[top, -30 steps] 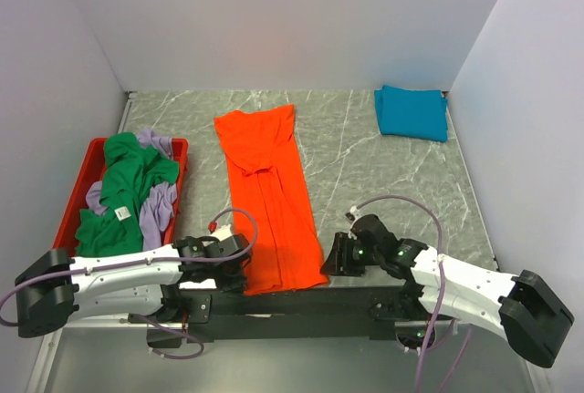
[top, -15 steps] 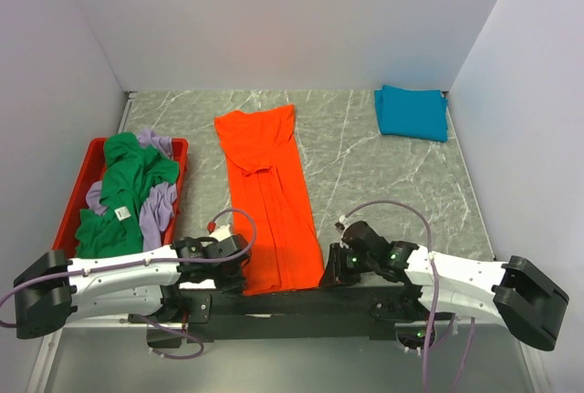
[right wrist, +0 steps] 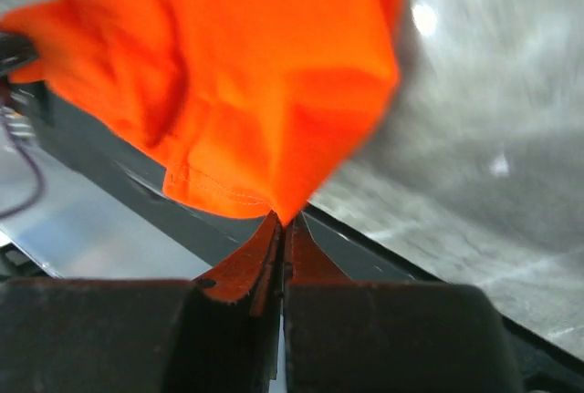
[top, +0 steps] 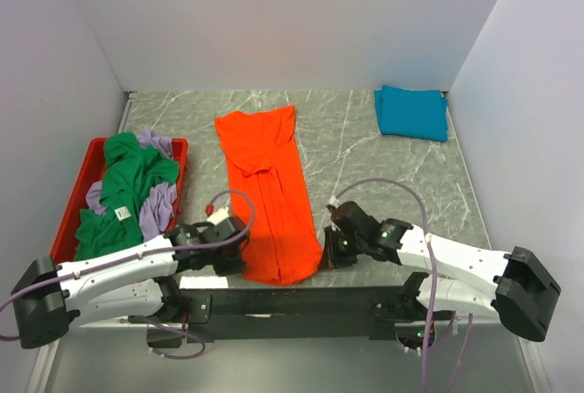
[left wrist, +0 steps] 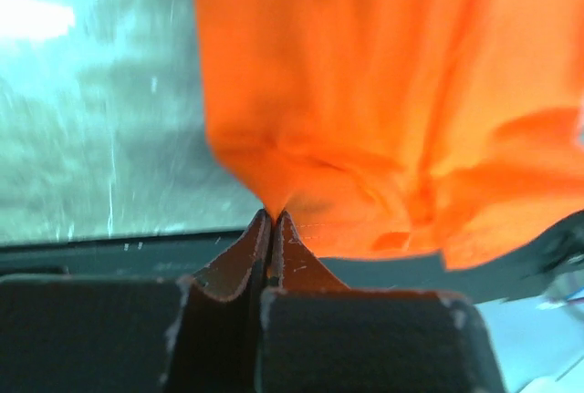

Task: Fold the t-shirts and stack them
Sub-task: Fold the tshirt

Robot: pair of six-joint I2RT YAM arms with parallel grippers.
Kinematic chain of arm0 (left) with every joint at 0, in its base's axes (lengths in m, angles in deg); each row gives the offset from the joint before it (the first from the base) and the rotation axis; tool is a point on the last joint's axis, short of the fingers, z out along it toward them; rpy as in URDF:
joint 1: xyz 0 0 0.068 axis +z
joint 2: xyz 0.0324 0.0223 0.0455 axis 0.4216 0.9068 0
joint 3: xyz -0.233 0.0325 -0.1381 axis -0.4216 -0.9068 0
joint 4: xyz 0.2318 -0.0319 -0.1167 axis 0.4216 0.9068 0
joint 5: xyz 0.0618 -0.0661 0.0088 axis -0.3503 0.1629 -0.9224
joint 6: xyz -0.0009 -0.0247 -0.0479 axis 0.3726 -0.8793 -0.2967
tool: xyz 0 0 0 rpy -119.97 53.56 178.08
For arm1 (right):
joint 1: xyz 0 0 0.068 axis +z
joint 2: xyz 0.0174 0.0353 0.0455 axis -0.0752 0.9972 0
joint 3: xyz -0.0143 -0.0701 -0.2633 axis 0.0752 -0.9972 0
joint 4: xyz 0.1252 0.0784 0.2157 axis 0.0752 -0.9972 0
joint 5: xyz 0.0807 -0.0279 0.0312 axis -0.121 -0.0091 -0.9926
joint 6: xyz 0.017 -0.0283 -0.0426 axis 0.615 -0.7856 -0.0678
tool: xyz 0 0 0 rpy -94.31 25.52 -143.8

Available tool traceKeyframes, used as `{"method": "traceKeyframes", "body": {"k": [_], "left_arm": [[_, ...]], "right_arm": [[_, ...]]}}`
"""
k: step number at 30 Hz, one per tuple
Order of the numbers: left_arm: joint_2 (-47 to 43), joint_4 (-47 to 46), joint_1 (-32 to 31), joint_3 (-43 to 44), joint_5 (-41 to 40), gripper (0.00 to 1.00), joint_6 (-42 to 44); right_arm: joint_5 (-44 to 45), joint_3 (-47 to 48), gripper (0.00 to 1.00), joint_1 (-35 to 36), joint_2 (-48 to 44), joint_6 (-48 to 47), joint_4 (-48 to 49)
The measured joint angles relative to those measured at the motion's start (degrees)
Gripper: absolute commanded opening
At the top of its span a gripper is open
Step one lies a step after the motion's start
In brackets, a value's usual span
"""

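On the far left, a shallow red plastic tray (top: 66, 220) holds a heap of soft green and pale purple t-shirts (top: 128, 192), waiting their turn to be folded. Just beside it, the left gripper (left wrist: 272, 220) is squeezed tight on the near left corner of the long bright orange cloth t-shirt (top: 269, 183). That shirt lies in a strip down the middle of the grey marble table (top: 365, 165). On its other side, the right gripper (right wrist: 283, 222) is pinched tight on the near right corner. With both near corners held and the edge bunched up, I think the arms are set to carry that edge to the far end and fold the shirt in half. At the far right corner, a folded teal-blue t-shirt (top: 411, 112) sits by itself, likely the start of the stack.
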Motion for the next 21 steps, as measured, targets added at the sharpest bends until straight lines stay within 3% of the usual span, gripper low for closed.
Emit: {"method": "traceKeyframes", "body": {"k": [11,21], "left_arm": [[6.8,-5.5,18.7,8.9,-2.8,0.01,12.4],[21.8,-13.1,27.8,17.9,-4.3,0.01,15.9]], "right_arm": [[2.8,19.9,0.00,-9.4,13.8,-7.7,-1.9],[3.6,35.9,0.00,-15.8,34.8,-9.7,1.2]]}}
